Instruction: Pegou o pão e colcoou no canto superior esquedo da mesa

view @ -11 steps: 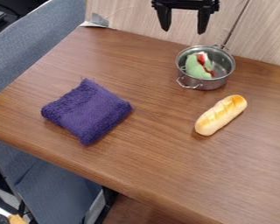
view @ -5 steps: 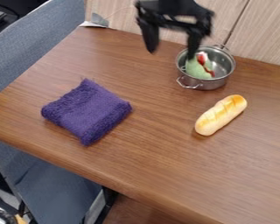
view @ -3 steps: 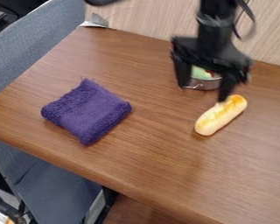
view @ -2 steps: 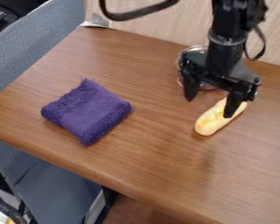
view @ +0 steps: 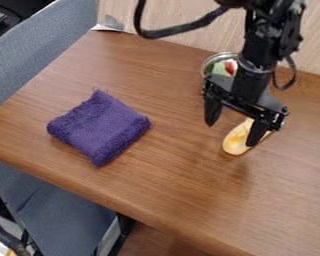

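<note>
Showing a wood-grain table (view: 169,175); above its right part, the black arm (view: 256,50), with gripper (view: 235,130) low at the bread, fingers spread wide and apparently holding nothing, presumably to admit the loaf; towards the left edge, a folded purple cloth (view: 99,127), likely to be skirted during the carry; near the far edge, a metal pot (view: 210,60), partly behind the arm, containing a green item (view: 220,69); just nearer than the pot, the bread (view: 237,140), lying aslant, partly hidden by one finger, well apart from the upper-left corner, its goal.

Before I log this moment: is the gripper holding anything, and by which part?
Nothing is held: the gripper is open by the bread, fingers apart.
</note>
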You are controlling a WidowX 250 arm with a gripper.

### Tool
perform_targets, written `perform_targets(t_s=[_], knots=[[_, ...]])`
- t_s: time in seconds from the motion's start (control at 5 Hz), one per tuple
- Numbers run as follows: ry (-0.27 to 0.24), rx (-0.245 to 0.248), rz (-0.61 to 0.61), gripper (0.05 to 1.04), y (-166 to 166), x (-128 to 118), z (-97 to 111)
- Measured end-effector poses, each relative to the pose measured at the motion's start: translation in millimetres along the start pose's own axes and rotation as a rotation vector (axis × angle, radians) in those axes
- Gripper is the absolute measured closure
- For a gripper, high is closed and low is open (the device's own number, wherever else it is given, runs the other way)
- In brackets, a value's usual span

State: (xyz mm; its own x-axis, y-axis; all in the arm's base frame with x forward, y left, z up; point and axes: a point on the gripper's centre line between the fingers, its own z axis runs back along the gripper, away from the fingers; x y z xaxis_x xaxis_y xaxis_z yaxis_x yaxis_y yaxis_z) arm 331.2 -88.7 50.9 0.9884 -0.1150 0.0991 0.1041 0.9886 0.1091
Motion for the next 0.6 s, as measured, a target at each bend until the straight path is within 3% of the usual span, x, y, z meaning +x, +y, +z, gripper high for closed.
perform_targets(t_s=[0.2,0.4,0.6], knots=[[0.018,0.025,-0.012,0.082,-0.4,1.7,-17.8],[0.006,0.005,-0.024,0.117,-6.7,3.7,-21.7],[-0.013,-0.017,-0.043,0.395,-10.3,6.6,-21.7]])
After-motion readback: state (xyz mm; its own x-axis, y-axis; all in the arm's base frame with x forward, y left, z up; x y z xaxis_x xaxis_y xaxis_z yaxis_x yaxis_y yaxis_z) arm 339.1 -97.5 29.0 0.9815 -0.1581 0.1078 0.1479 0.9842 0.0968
